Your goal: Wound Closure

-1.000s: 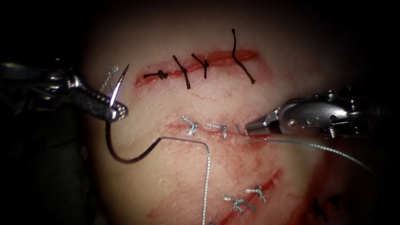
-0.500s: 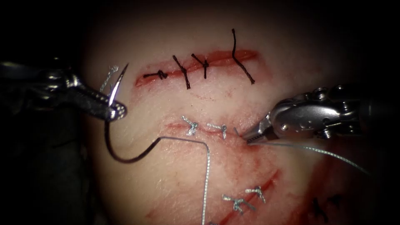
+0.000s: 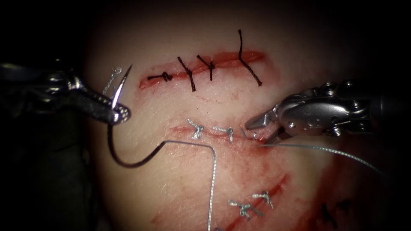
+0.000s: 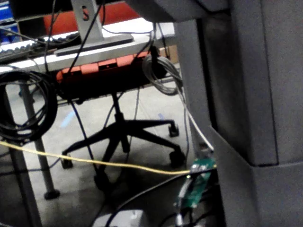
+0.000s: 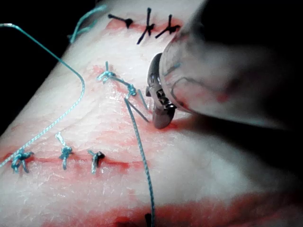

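Observation:
My left tool (image 3: 116,112) is at the left of the tissue (image 3: 180,184), jaws shut on the curved needle (image 3: 112,145) about a third of the way back from its tip. The needle is clear of the tissue, tip pointing up. Thread (image 3: 212,179) runs from the needle's tail to the right, then down. My right tool (image 3: 258,134) stands with jaws open at the right end of the middle cut (image 3: 214,131), holding nothing. A short thread end (image 3: 244,132) sticks up just left of the upper jaw's tip, and a long thread (image 3: 325,149) trails right just under the lower jaw. In the right wrist view that thread (image 5: 142,156) leaves the tissue beside the right tool (image 5: 158,106).
The middle cut carries two silver knots (image 3: 197,128). An upper cut (image 3: 201,68) is closed with several black stitches. A lower slanted cut (image 3: 257,201) has silver knots. Red fluid stains the tissue on the right (image 3: 274,171).
The right tool's shut jaws dipped to the thread at the cut's right end, then lifted slightly and opened. The left tool and needle have not moved.

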### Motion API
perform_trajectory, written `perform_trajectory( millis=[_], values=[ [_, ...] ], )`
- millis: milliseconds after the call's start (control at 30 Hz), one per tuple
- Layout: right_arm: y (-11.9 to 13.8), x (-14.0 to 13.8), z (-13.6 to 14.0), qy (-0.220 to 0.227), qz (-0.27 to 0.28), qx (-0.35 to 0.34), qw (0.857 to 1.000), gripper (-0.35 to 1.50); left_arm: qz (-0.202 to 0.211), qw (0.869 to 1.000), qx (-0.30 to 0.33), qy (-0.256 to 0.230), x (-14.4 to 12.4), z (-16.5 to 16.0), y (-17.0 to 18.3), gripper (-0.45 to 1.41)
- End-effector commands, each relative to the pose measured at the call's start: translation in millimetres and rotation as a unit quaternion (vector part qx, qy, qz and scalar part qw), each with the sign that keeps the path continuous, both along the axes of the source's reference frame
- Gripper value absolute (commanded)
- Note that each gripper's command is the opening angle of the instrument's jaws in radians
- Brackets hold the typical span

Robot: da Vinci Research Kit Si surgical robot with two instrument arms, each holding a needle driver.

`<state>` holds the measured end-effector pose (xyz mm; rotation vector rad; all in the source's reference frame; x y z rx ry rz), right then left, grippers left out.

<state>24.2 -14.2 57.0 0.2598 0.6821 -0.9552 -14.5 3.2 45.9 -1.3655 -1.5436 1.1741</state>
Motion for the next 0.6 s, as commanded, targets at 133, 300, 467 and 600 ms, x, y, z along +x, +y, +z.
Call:
perform_trajectory(
  millis=[133,300,467,600],
  values=[
    [-0.2,1.1,0.5,0.002,0.000,-0.002,1.000,0.17,0.000,1.000,0.000,0.000,-0.5,0.5,0.0,-0.45],
    [-0.3,1.6,0.8,-0.002,0.012,-0.025,1.000,-0.03,0.000,1.000,0.001,0.000,-0.5,0.4,0.0,-0.45],
    [-0.5,1.7,1.0,-0.004,0.025,-0.053,0.998,-0.32,0.000,1.000,0.001,0.000,-0.5,0.3,0.0,-0.45],
    [-0.6,1.6,1.0,-0.004,0.027,-0.057,0.998,-0.35,0.000,1.000,0.001,-0.001,-0.5,0.2,0.0,-0.45]
  ],
)
